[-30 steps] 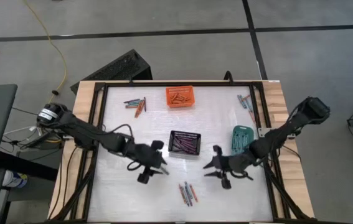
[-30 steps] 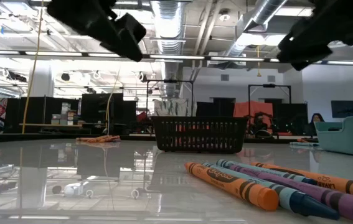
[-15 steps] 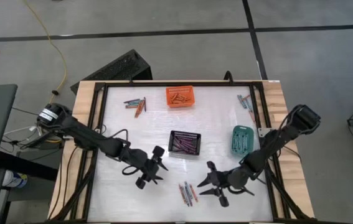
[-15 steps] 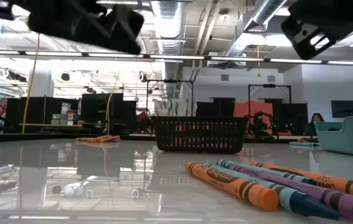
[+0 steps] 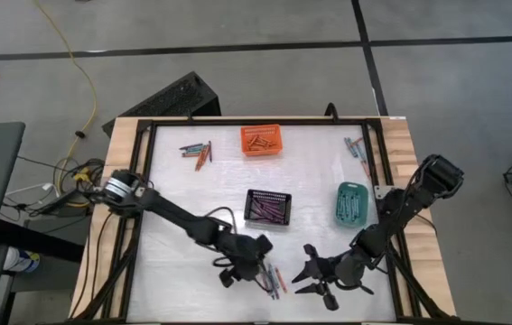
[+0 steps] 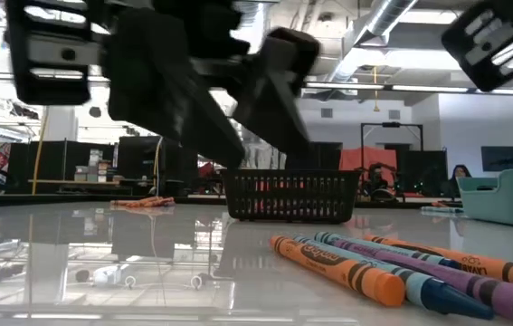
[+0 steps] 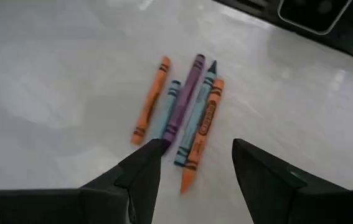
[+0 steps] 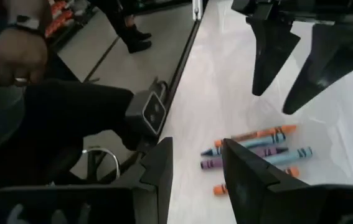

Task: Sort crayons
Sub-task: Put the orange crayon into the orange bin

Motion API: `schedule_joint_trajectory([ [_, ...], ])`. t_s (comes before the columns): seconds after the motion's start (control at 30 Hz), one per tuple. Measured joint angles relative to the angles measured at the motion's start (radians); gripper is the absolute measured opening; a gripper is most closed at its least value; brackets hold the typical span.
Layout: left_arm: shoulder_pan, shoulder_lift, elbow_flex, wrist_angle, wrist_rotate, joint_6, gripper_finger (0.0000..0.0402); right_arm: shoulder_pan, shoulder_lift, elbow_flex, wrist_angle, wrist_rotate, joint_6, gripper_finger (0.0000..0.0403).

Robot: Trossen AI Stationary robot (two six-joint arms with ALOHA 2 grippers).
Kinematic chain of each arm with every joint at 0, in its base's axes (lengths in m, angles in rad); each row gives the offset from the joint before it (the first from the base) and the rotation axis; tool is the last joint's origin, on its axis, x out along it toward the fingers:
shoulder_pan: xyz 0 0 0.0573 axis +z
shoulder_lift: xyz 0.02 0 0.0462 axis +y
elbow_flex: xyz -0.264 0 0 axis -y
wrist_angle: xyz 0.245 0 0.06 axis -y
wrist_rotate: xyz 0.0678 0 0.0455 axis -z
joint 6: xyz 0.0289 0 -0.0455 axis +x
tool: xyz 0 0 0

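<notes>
Change: left gripper [image 5: 257, 268] has swung from beside the black mesh basket [image 5: 267, 207] down over the near cluster of 5 wax crayons [image 7: 179, 118]; pick looks imminent.
Left fingers: partly apart, empty, above the crayons.
Right gripper [image 5: 317, 278]: just beside the cluster, fingers partly apart, empty.
Crayons: flat on the white surface [image 5: 192, 190], untouched.
View gap: left wrist shows 2 orange, 2 teal-blue, 1 purple; high view blurs them.
</notes>
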Motion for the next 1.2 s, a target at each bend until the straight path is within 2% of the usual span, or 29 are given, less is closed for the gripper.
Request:
schedule_joint_trajectory([
  [0.17, 0.032, 0.063, 0.086, -0.117, 0.058, 0.024, 0.0181, 0.031, 0.001, 0.000, -0.005, 0.062, 0.002, 0.0138],
  [0.47, 0.076, 0.103, 0.115, -0.163, 0.142, 0.028, 0.0126, 0.072, 0.001, 0.000, -0.013, 0.131, 0.009, 0.0138],
  [0.83, 0.079, 0.103, 0.114, -0.174, 0.146, 0.059, 0.0080, 0.072, 0.001, 0.000, -0.031, 0.133, 0.009, 0.0138],
  [1.2, 0.076, 0.118, 0.115, -0.167, 0.143, 0.094, 0.0075, 0.072, 0.001, 0.000, -0.031, 0.152, 0.008, 0.0138],
])
